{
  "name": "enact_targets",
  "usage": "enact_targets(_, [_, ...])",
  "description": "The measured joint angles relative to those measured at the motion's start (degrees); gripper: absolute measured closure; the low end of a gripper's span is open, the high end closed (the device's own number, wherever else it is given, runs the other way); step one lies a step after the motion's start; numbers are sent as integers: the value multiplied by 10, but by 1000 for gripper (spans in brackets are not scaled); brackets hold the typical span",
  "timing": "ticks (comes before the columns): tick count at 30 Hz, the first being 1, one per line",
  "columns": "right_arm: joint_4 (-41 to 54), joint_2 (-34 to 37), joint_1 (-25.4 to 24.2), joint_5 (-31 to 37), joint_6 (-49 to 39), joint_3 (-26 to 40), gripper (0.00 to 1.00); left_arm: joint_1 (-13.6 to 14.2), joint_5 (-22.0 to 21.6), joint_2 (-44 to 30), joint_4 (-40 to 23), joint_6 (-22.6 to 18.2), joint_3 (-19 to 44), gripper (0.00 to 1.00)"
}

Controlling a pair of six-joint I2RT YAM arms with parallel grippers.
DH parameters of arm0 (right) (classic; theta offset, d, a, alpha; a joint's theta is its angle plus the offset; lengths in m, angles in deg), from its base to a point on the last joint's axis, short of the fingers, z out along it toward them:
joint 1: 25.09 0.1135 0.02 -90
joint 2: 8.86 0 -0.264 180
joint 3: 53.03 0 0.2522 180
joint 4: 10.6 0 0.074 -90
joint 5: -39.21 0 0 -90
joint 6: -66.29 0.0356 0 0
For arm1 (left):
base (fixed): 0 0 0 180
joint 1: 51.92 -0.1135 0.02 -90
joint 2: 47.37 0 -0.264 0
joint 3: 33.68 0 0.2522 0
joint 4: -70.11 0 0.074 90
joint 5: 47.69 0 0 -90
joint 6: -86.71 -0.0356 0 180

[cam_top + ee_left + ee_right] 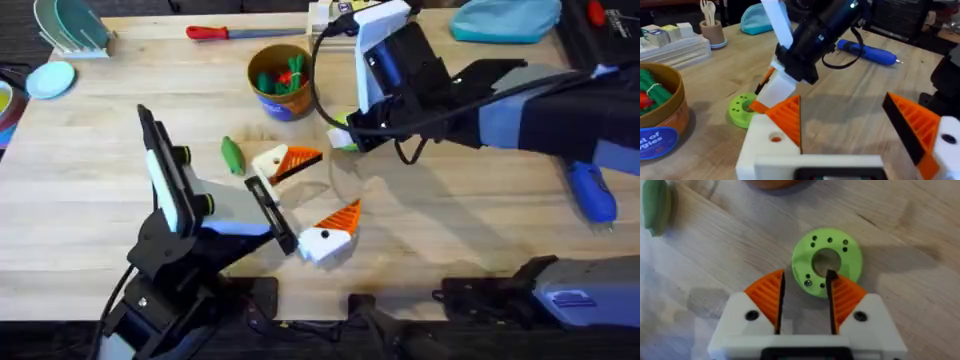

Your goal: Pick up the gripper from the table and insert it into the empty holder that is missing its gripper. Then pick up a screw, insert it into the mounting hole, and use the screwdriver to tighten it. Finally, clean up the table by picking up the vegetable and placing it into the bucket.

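The vegetable [232,155] lies on open wood, right gripper [805,307] narrowly parted over green disc [827,261].

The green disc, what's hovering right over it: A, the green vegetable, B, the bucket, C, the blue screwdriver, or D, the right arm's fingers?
D: in the right wrist view the fingers straddle the near edge of the green disc, one tip at its centre hole.

free: bare table [480,240] front-right | blocked: bucket [280,82], right claw [345,135] crowd centre-back; vegetable [232,155] beside
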Motion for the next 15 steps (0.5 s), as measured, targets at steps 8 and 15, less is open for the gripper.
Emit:
enact_targets(8, [0, 14, 11, 44, -5, 1, 608, 0, 0, 0, 0, 0, 0, 8])
enact_targets(15, [3, 28, 23, 52, -7, 1, 624, 0, 0, 0, 0, 0, 0, 8])
